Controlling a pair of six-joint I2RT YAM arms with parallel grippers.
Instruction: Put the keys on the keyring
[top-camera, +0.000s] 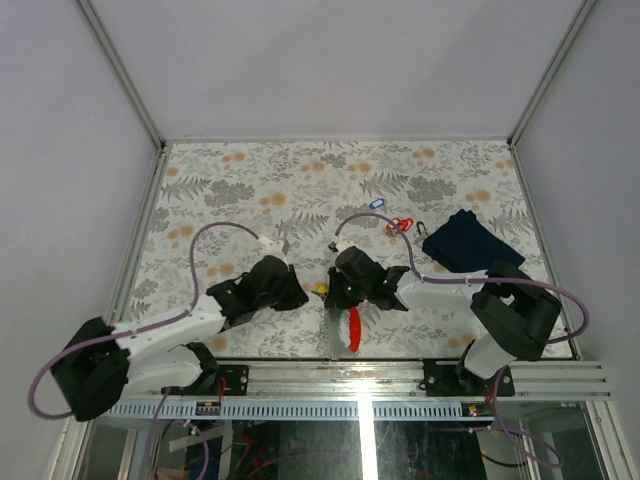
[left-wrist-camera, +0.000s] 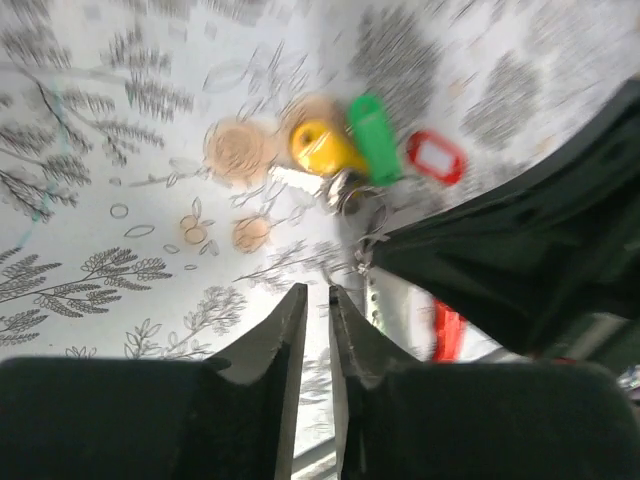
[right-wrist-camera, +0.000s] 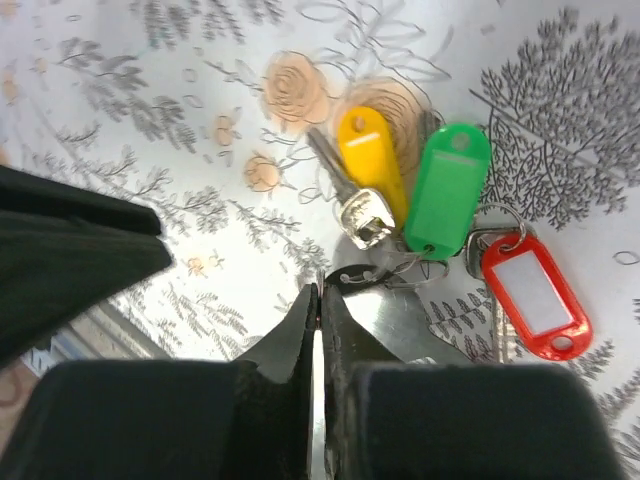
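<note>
A bunch of keys lies on the flowered cloth: a yellow tag (right-wrist-camera: 365, 150), a green tag (right-wrist-camera: 448, 185), a red tag (right-wrist-camera: 535, 295) and a silvery key (right-wrist-camera: 362, 215). They hang on a thin wire keyring (right-wrist-camera: 385, 275) over a flat silver plate (right-wrist-camera: 450, 315). My right gripper (right-wrist-camera: 319, 290) is shut, with a thin sliver of that metal pinched at its tips. Just left of the bunch (left-wrist-camera: 345, 150), my left gripper (left-wrist-camera: 317, 292) stands with a narrow gap and nothing in it. From above, both grippers (top-camera: 297, 290) (top-camera: 335, 290) meet at the yellow tag (top-camera: 320, 290).
A blue-tagged key (top-camera: 377, 203) and a red-tagged key (top-camera: 400, 225) lie loose farther back. A dark navy folded cloth (top-camera: 465, 240) sits at the right. A red curved piece (top-camera: 353, 330) lies near the front edge, under the right arm.
</note>
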